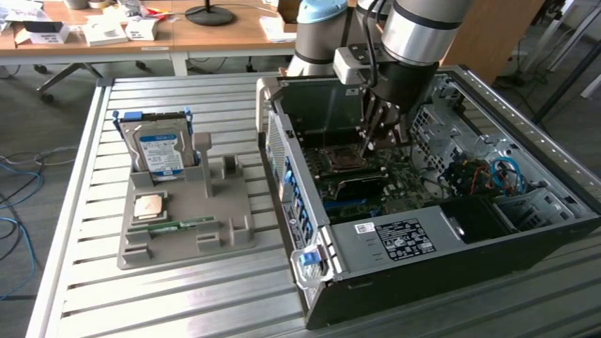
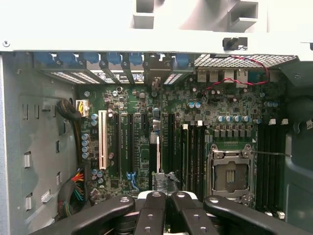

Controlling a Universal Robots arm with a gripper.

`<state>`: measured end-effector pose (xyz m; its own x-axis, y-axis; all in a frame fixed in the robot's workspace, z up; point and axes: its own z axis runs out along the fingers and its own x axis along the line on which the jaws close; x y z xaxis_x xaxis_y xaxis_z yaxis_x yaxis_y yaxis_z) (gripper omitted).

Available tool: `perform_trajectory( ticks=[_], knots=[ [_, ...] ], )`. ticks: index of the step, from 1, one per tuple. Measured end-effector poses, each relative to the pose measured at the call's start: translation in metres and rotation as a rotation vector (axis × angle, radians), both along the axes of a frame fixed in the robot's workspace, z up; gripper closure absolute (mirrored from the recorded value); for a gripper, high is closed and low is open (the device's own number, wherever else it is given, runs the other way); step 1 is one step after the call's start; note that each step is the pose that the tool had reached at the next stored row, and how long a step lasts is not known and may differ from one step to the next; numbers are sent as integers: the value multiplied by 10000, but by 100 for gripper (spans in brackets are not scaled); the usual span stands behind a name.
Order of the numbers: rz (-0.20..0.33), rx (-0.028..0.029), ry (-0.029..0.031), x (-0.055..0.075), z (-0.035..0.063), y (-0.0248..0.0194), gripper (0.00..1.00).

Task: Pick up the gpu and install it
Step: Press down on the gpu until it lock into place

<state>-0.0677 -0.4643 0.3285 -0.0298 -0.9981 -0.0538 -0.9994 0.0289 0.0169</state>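
Wrist view had pincer [image 2: 164,208] shut empty just behind upright gpu [image 2: 158,159] at 6 o'clock; thin, stiff, fragile, best edge-gripped.

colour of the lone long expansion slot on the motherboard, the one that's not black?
White. The slot stands out beside the black slots, clearest in the wrist view.

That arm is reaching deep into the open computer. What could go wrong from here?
The graphics card stands edge-on among closely packed slots, right in front of the shut gripper. If it is slightly off line, it might jam or bend instead of seating. The open processor socket lies a few slots away, so a sideways slip could possibly strike it.
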Motion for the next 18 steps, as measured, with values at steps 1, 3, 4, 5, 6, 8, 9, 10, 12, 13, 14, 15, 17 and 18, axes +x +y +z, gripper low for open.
perform_trajectory(
  ticks=[1,3,4,5,6,8,9,10,12,13,14,15,17,18],
  knots=[
    [0,-1,0,0,0,0,89],
    [0,0,0,0,0,0,89],
    [-1,1,-1,-4,0,0,89],
    [0,0,-1,-14,-1,0,89],
    [1,0,-2,-31,-1,-1,89],
    [0,-1,-3,-82,-2,0,89],
    [-1,-1,-4,-110,-3,0,89],
    [-2,-1,-4,-136,-4,1,89],
    [-2,1,-5,-166,-6,3,89],
    [-2,1,-5,-166,-6,3,89],
    [-1,-1,-5,-166,-5,3,89],
    [-1,-1,-5,-166,-5,3,89],
    [-1,-2,-4,-166,-7,2,89],
    [-1,0,-5,-167,-14,2,89]
  ],
)
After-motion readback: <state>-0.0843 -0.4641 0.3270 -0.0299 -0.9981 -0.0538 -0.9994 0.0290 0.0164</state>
